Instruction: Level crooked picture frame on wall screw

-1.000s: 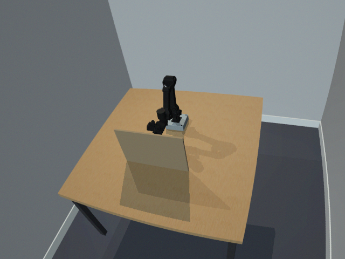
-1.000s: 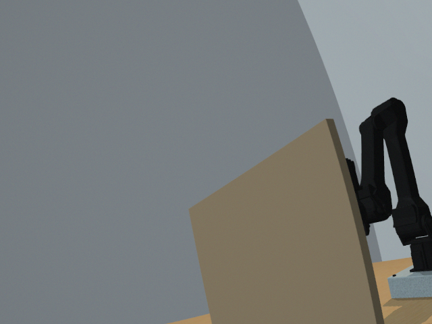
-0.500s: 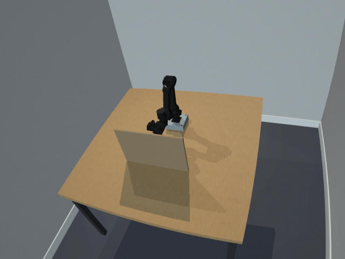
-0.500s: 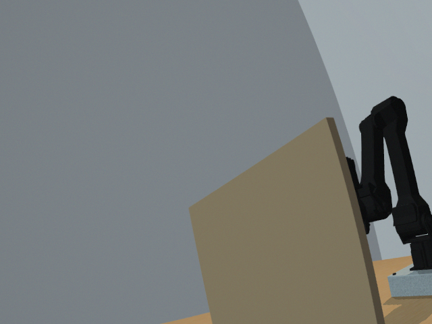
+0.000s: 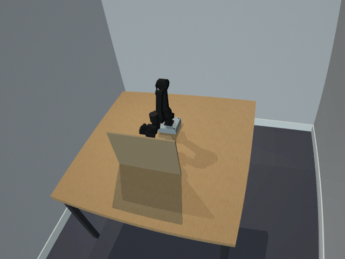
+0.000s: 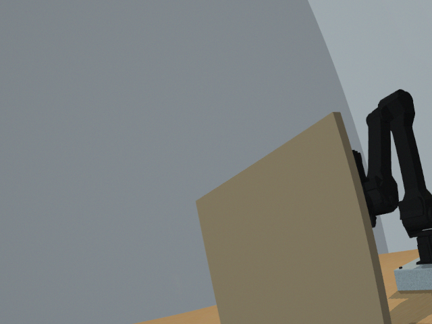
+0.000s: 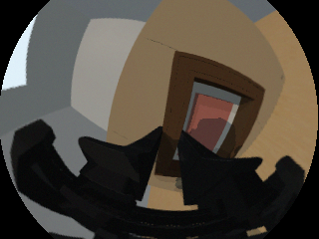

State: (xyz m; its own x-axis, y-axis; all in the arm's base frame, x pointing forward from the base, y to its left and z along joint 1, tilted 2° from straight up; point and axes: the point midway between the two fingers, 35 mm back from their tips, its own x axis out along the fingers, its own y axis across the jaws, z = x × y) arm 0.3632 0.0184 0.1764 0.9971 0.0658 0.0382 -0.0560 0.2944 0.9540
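Observation:
The picture frame (image 7: 181, 75) shows in the wrist view, with a brown border, a grey-white mat and a reddish picture under a dark shadow. It is in front of the tan upright panel (image 5: 144, 154) (image 6: 279, 226) (image 7: 214, 30). My gripper (image 7: 169, 130) is shut on the border of the frame nearest the fingers, one black finger on each side of it. The panel hides the frame and the fingertips in the top and exterior views. The screw and the notched strip are hidden. The wrist view is tilted and distorted, so I cannot tell how level the frame is.
The panel stands over the wooden table (image 5: 217, 125), its back toward the top and exterior views. The black arm (image 5: 161, 100) (image 6: 378, 153) reaches from its pale base (image 5: 167, 130) (image 6: 413, 279) to the panel's far side. Grey room walls are around the table.

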